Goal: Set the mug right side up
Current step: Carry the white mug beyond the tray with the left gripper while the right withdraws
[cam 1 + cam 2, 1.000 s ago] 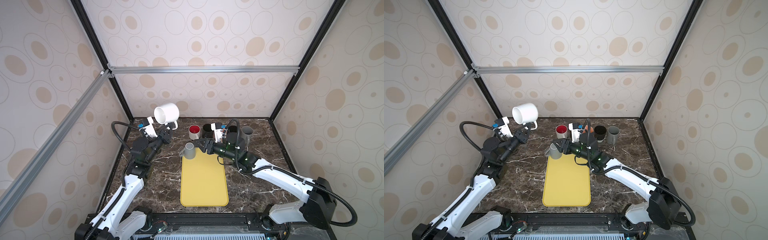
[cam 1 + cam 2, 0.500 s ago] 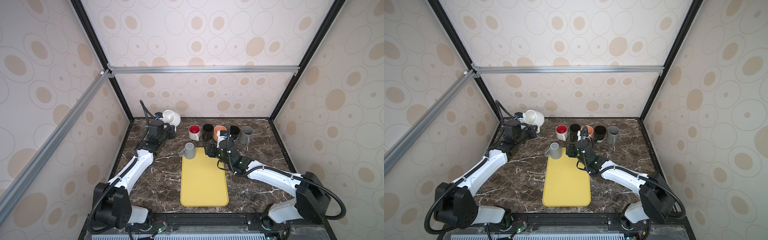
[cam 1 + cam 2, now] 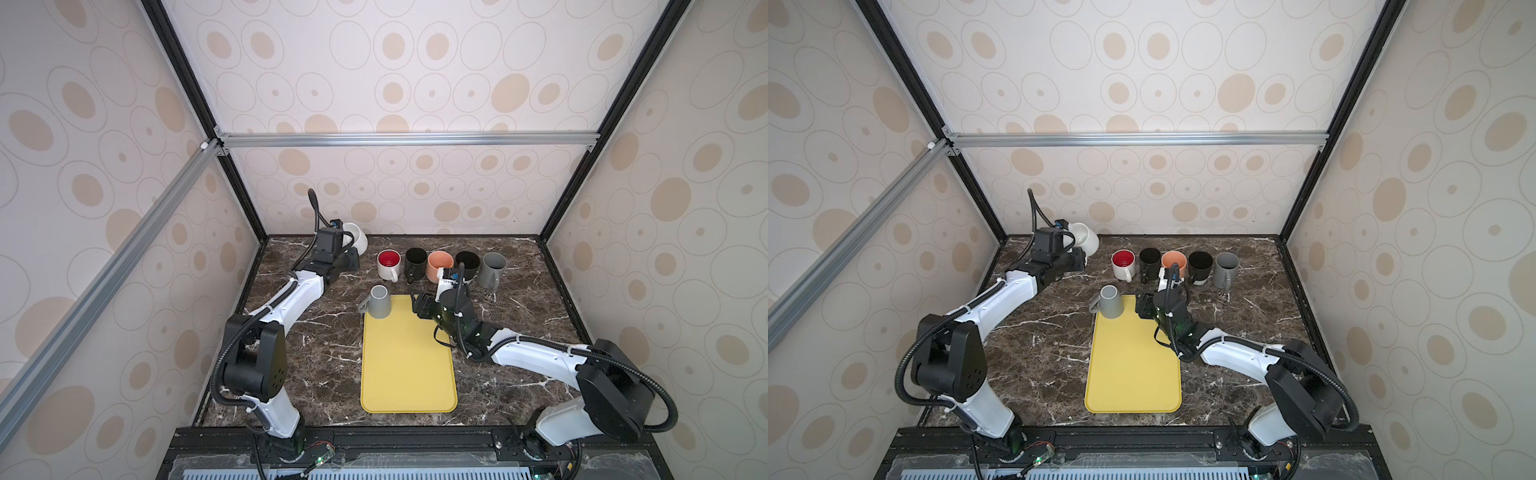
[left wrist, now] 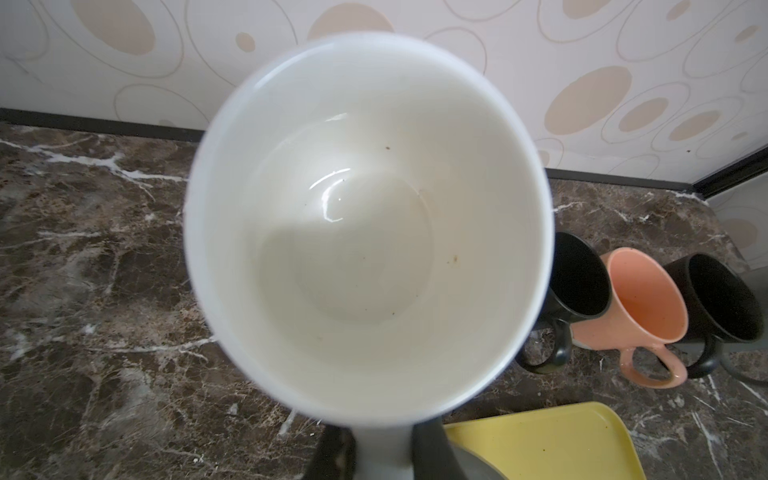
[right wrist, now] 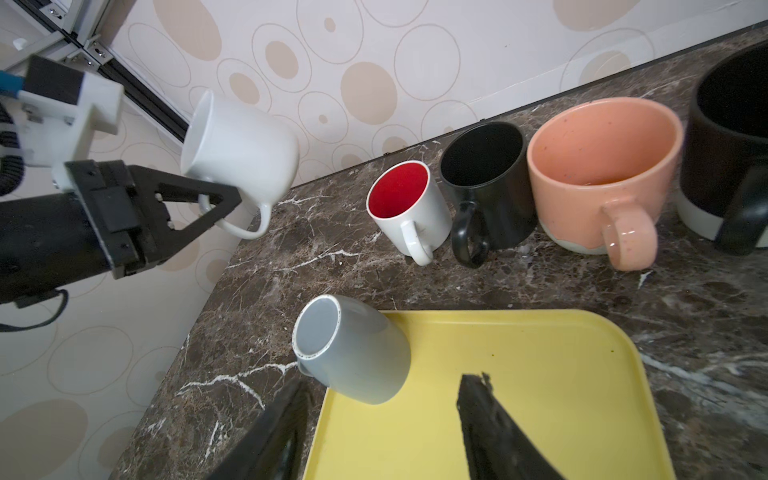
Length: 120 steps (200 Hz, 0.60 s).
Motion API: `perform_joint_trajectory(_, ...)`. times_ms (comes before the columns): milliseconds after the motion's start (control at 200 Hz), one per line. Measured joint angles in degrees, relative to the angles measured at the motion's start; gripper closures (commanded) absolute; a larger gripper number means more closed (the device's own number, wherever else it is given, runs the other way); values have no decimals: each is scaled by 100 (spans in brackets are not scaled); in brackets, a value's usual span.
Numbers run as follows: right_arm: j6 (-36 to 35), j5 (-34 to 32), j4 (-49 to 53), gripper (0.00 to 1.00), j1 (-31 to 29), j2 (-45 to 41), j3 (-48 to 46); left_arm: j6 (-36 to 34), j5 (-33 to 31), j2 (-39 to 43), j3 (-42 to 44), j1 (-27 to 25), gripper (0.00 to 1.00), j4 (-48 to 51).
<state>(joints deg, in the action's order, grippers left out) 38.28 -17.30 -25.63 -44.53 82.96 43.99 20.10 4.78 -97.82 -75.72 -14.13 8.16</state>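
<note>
Across the floor of the cell lies a brown marble tabletop (image 3: 324, 353), and at its centre, running from 12 to 6 o'clock, sits a yellow tray (image 3: 407, 365).

The left arm reaches to the table's 11 o'clock corner. There the left gripper (image 5: 226, 199) is clamped narrow on the handle of a white mug (image 5: 241, 153), holding it clear of the marble. The mug is tilted, neither upright nor inverted, with its mouth tipped back toward the wrist. The left wrist view looks straight into its empty bowl (image 4: 365, 224).

The right arm comes in from 4 o'clock. The right gripper (image 3: 419, 308) hovers over the tray's far end at about 1 o'clock, jaws moderately apart with nothing between them.

A grey upside-down mug (image 3: 379, 305) stands base up on the tray's 11 o'clock corner, just beside that gripper and apart from it.

Beyond the tray at 12 o'clock, five upright mugs stand in a row. From 9 toward 3 they are:
- a red-lined white mug (image 3: 389, 264)
- a black mug (image 3: 415, 262)
- a peach mug (image 3: 439, 264)
- a black mug with pale base (image 3: 467, 264)
- a grey mug (image 3: 492, 268)
</note>
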Motion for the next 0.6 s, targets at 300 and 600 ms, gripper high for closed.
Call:
perform_joint_trajectory(300,111,-140,-365,39,20,-59,-426,-39,179,-732,-264,0,100,144)
perform_joint_trajectory(600,205,-7,-485,39,138,37,-424,-92,188,-1110,-448,0,100,348)
